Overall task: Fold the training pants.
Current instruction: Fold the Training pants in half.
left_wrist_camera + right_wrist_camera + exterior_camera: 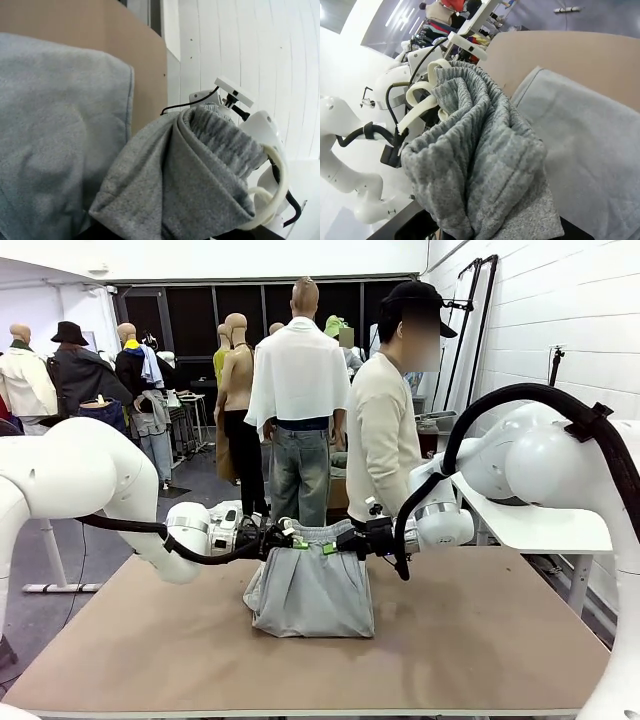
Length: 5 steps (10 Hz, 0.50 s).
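The light grey training pants point(310, 595) hang over the middle of the table, their lower part resting folded on the board. My left gripper point(289, 540) is shut on the left end of the gathered waistband point(312, 531). My right gripper point(336, 545) is shut on the right end, and both hold it a little above the table. In the left wrist view the bunched waistband point(210, 150) covers my fingers, with the rest of the pants point(50, 130) lying below. In the right wrist view the waistband point(475, 145) hides my fingers.
The brown table point(480, 630) has free room on both sides of the pants. A person in a cream top point(385, 435) stands at the far edge, side-on, hands away from the pants. A white side table point(545, 525) stands at the right.
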Tool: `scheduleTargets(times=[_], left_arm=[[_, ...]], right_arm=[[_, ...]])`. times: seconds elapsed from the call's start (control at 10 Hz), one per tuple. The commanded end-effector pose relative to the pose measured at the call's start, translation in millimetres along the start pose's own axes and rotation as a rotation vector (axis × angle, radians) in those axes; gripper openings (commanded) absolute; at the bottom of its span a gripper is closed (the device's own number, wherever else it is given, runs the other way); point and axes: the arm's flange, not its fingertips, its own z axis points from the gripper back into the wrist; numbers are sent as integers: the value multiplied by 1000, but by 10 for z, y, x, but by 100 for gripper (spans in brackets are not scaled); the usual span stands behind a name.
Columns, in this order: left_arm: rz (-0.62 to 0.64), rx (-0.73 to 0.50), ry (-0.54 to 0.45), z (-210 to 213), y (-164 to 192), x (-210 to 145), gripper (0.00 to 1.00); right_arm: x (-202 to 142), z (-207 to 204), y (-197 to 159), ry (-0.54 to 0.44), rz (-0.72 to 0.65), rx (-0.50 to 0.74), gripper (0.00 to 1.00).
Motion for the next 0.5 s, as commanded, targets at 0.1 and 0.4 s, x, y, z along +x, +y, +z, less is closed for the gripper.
scheduleTargets(times=[0.1,0.4], left_arm=[[64,55,3,71,87,133,0],[76,49,-2,23,190,206,0]], right_arm=[[87,77,-173,18,-59,2,0],[115,98,-320,13,-79,1,0]])
